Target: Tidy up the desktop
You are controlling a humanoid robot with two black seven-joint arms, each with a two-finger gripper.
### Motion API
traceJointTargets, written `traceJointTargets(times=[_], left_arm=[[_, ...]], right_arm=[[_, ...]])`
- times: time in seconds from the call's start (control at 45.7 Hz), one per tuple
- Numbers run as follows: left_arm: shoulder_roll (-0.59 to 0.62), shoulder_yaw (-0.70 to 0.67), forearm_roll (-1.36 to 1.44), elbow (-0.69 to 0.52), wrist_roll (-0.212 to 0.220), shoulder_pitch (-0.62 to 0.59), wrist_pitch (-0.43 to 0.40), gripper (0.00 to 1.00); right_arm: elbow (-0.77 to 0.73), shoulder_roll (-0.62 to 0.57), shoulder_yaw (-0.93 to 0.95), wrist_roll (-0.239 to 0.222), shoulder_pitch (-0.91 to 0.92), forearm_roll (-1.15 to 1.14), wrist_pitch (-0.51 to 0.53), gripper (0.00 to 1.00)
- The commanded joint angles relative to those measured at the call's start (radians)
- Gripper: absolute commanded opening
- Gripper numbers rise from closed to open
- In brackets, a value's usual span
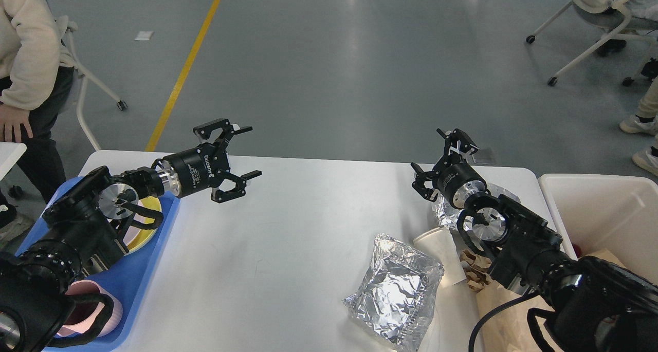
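The white desktop (288, 239) fills the middle of the head view. A crumpled foil packet (395, 290) lies at its front right, with a white paper cup (443, 252) on its side, brown paper (501, 306) and a second foil wad (447, 213) beside it. My left gripper (245, 152) is open and empty above the desktop's back left. My right gripper (442, 159) is open and empty above the back right, just behind the foil wad.
A blue tray (149, 259) at the left edge holds a yellow plate (149, 223) and a pink mug (85, 300), partly hidden by my left arm. A white bin (606, 208) stands off the right edge. A person (31, 59) stands at far left.
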Motion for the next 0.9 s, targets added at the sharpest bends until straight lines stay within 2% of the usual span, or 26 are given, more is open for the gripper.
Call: traceJointTargets(times=[0.0,0.131,0.241,0.46,0.548,0.657,0.701,0.876], left_arm=[[0.007,-0.058,0.0,-0.001,0.0,0.037,0.025,0.97],[0.008,-0.124,-0.006,0.001,0.0,0.048,0.042,0.97],[0.01,-0.197,-0.001,-0.001,0.0,0.115,0.083,0.97],[0.002,-0.214,-0.029,-0.001,-0.026,0.134,0.097,0.97],[0.001,-0.214,-0.06,-0.002,-0.067,0.149,0.091,0.97],[-0.005,-0.196,-0.133,-0.005,-0.178,0.185,0.069,0.97],[-0.002,-0.191,-0.142,-0.005,-0.199,0.197,0.062,0.97],[-0.007,-0.191,-0.153,-0.005,-0.226,0.201,0.06,0.97]], right_arm=[[0.0,-0.001,0.0,0.0,0.0,0.0,0.0,1.0],[0.0,-0.001,0.0,0.001,0.0,0.0,0.0,1.0],[0.0,0.001,0.0,0.0,0.0,0.0,0.0,1.0],[0.0,-0.001,0.0,0.0,0.0,0.0,0.0,1.0],[0.0,-0.001,0.0,0.001,0.0,0.0,0.0,1.0],[0.0,-0.001,0.0,0.0,0.0,0.0,0.0,1.0],[0.0,-0.001,0.0,0.0,0.0,0.0,0.0,1.0],[0.0,-0.001,0.0,0.001,0.0,0.0,0.0,1.0]])
